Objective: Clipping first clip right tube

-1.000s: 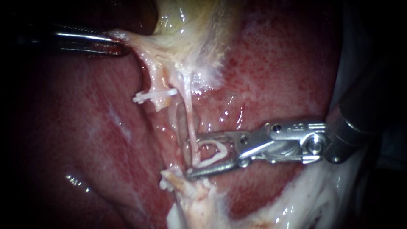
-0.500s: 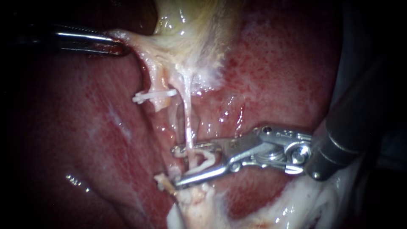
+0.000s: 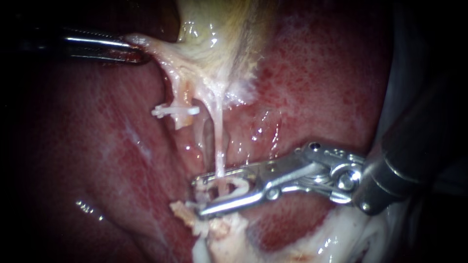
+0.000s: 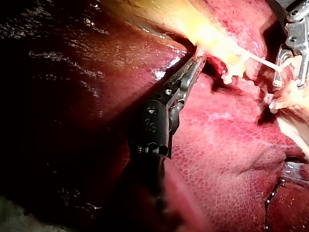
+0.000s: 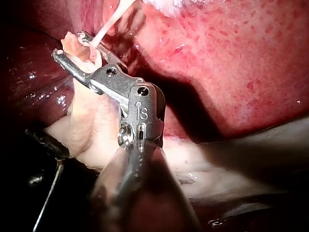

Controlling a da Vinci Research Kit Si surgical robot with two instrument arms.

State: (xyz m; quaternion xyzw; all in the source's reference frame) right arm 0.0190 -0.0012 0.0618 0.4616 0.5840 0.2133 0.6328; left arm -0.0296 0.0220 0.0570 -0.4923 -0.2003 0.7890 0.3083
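**Clip-loaded jaws straddle the right tube**

Here's the right instrument (image 3: 199,196). Its dark shaft comes in from about 3 o'clock in the endoscope view. The silver wrist is bent so the end effector reaches across toward 9 o'clock, dipping slightly to 8. Its two jaws stand apart, and a white clip (image 3: 237,186) sits between them, touching both, so this end effector is carrying the clip.

The right tube (image 3: 220,146) is a thin, pale strand drawn taut. It runs from the gallbladder (image 3: 219,29) at 12 o'clock straight down toward 6 and passes between the jaws, inside the clip's gap. One jaw lies on each side of the tube.

From the right wrist camera, the right instrument (image 5: 70,44) rises from its wrist joint, with the strand (image 5: 108,21) entering the gap between its jaws.

Over at 10 o'clock, the left instrument (image 3: 136,51) lies almost level, its shaft entering from 9 o'clock and its tips pointing to 3. That end effector is clamped on the pale edge of the gallbladder and holds it out sideways. The left wrist camera agrees: the left instrument (image 4: 197,62) has its jaws pinched together on yellowish tissue.

Just beside the right tube, on its 9 o'clock side, the left tube (image 3: 181,95) has a second clip (image 3: 175,111) set across it. Pale frayed tissue (image 3: 214,229) bunches just below the lower jaw at 6 o'clock. Red, glistening liver (image 3: 97,146) fills the field around both tubes.
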